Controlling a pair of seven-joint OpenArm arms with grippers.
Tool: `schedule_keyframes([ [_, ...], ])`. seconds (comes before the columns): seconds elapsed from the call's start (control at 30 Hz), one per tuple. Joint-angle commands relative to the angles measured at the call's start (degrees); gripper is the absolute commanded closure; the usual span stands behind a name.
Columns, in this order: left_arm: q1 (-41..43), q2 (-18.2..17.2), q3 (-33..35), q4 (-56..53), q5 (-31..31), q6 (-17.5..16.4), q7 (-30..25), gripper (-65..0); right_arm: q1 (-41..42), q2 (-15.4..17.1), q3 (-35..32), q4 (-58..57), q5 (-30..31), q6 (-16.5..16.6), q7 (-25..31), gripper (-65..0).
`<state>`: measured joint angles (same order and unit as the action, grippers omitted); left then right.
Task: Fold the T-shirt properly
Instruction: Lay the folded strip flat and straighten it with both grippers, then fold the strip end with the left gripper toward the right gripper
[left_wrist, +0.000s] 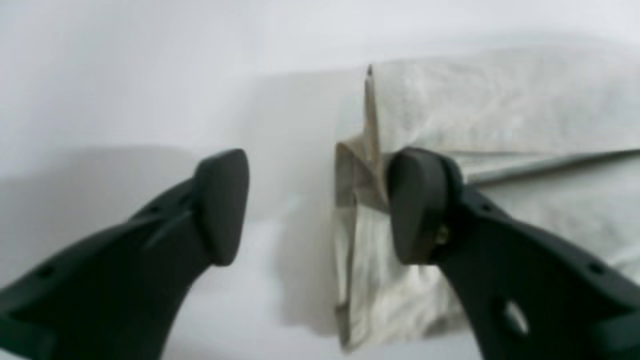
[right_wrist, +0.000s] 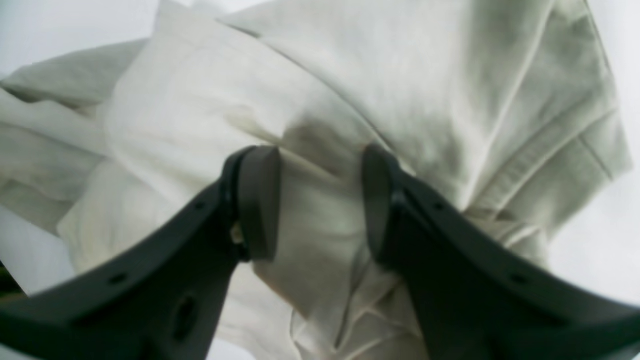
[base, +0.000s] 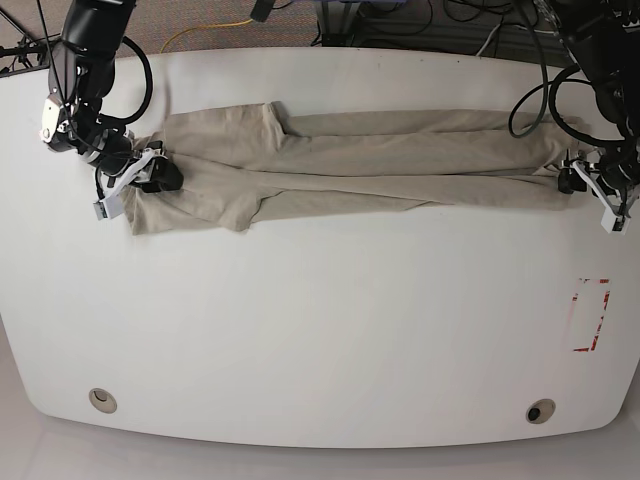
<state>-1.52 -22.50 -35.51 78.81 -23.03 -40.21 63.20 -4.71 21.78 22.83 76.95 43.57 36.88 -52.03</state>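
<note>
The beige T-shirt (base: 350, 165) lies folded lengthwise in a long strip across the far part of the white table (base: 320, 330). My right gripper (right_wrist: 319, 202) is at the strip's sleeve end, at the left of the base view (base: 158, 178). Its fingers are part open over the T-shirt (right_wrist: 310, 125), which lies loose beneath and between them. My left gripper (left_wrist: 320, 205) is at the strip's other end, at the right of the base view (base: 578, 180). Its jaws are open, and the T-shirt's folded edge (left_wrist: 360, 280) lies beside one finger, not gripped.
A red-outlined rectangle (base: 590, 315) is marked on the table near its right edge. Two small round holes (base: 101, 400) (base: 540, 411) sit near the front edge. Cables (base: 210, 30) lie on the floor behind the table.
</note>
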Motion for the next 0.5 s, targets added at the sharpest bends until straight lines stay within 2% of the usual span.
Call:
schedule_keyframes([
  [0.0, 1.7, -3.1, -1.0, 3.5, -5.9, 0.2, 1.3, -44.3, 0.3, 1.3, 0.3, 0.7, -1.2, -0.6, -0.6, -26.8],
  [0.2, 7.5, -3.2, -1.2, 5.5, -18.1, 0.2, 1.7, -44.4, -0.2, 0.3, 0.3, 0.7, -1.2, 2.9, -0.6, -26.5],
  [0.47, 11.3, -1.4, -1.3, 5.1, -19.0, 0.2, 0.7, -44.0, -0.6, 0.0, 0.3, 0.7, -1.2, 3.1, -0.6, -26.3],
])
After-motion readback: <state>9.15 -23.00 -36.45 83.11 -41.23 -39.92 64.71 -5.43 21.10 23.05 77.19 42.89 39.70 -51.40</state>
